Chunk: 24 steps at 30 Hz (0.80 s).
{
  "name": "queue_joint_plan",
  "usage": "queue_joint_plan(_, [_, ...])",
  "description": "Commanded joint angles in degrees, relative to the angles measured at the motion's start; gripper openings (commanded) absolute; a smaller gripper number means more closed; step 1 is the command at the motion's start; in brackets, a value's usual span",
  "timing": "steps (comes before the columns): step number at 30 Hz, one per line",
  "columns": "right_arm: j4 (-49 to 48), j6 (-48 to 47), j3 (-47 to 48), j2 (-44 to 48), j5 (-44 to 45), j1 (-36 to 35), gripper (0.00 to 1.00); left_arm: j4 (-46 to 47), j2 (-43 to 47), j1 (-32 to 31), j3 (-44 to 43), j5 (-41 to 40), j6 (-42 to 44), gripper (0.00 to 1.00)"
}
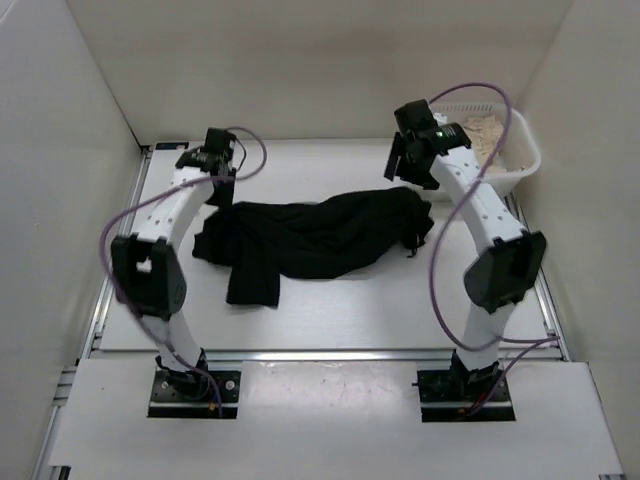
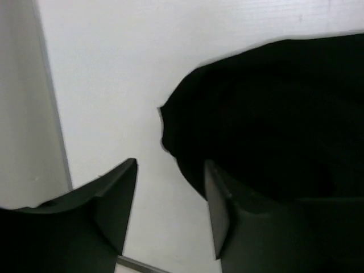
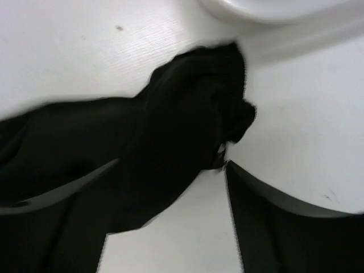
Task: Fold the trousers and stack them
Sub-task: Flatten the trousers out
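Observation:
The black trousers [image 1: 310,240] lie crumpled in a heap across the middle of the white table, one leg end hanging toward the near side. My left gripper [image 1: 222,190] is open and empty just beyond the heap's left end; its view shows the fabric edge [image 2: 267,119] beside the right finger [image 2: 219,210]. My right gripper [image 1: 410,170] is open and empty above the heap's right end; its view shows the bunched fabric [image 3: 170,131] under the jaws.
A white basket [image 1: 515,150] holding light cloth stands at the back right corner, its rim visible in the right wrist view [image 3: 273,8]. White walls enclose the table on three sides. A metal rail [image 1: 330,354] runs along the near edge.

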State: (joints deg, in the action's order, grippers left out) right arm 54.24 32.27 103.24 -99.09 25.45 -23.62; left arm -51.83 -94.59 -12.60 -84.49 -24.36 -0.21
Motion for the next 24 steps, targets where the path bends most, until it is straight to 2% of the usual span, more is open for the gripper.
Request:
queue_joint_plan(1, [12.4, -3.2, 24.0, -13.8, -13.4, 3.8, 0.84, 1.2, -13.0, 5.6, -24.4, 0.7, 0.2, 0.65])
queue_joint_plan(3, [13.7, -2.7, 24.0, -15.3, -15.3, 3.8, 0.88, -4.5, -18.1, 7.1, -31.9, 0.1, 0.2, 0.72])
queue_joint_plan(4, [10.5, -2.7, 20.6, -13.7, -15.3, 3.8, 0.88, -4.5, -18.1, 7.1, -33.1, -0.4, 0.2, 0.86])
queue_joint_plan(5, [7.7, -1.6, 11.0, -8.5, -15.3, 4.4, 0.88, -5.0, -14.8, 7.1, -31.0, -0.4, 0.2, 0.87])
queue_joint_plan(6, [4.7, -0.7, 5.6, -5.5, -15.3, 4.4, 0.88, -5.0, -12.7, 7.1, -28.8, 0.7, 0.2, 0.87])
queue_joint_plan(8, [-2.3, 1.5, -7.9, 2.1, -16.3, 6.8, 0.86, -5.0, -8.0, 5.7, -20.0, 4.0, 0.2, 0.88])
queue_joint_plan(11, [-6.7, 5.5, -20.3, 8.9, -16.8, 10.1, 0.83, -5.6, 0.5, 2.9, -8.1, 10.0, 0.2, 0.88])
queue_joint_plan(13, [-8.6, 7.6, -25.1, 11.0, -16.2, 10.9, 0.78, -5.6, 4.9, -0.5, 1.1, 11.7, 0.2, 0.88])
queue_joint_plan(15, [-11.3, 10.0, -30.2, 12.2, -16.2, 11.9, 0.76, -5.6, 6.5, -3.4, 6.8, 11.7, 0.2, 0.88])
queue_joint_plan(17, [-14.3, 11.6, -32.6, 12.2, -15.3, 12.7, 0.75, -5.6, 7.0, -7.8, 12.5, 11.7, 0.2, 0.88])
queue_joint_plan(20, [-18.7, 14.8, -34.2, 8.8, -15.9, 14.9, 0.79, -5.6, 4.2, -11.9, 15.0, 14.0, 0.2, 0.88])
queue_joint_plan(22, [-20.3, 16.0, -33.4, 5.2, -16.6, 15.5, 0.82, -4.2, 1.6, -13.1, 15.0, 16.2, 0.2, 0.91])
queue_joint_plan(24, [-20.8, 16.7, -31.4, 2.3, -16.6, 15.5, 0.83, -3.5, -0.2, -14.1, 14.4, 18.3, 0.2, 0.98])
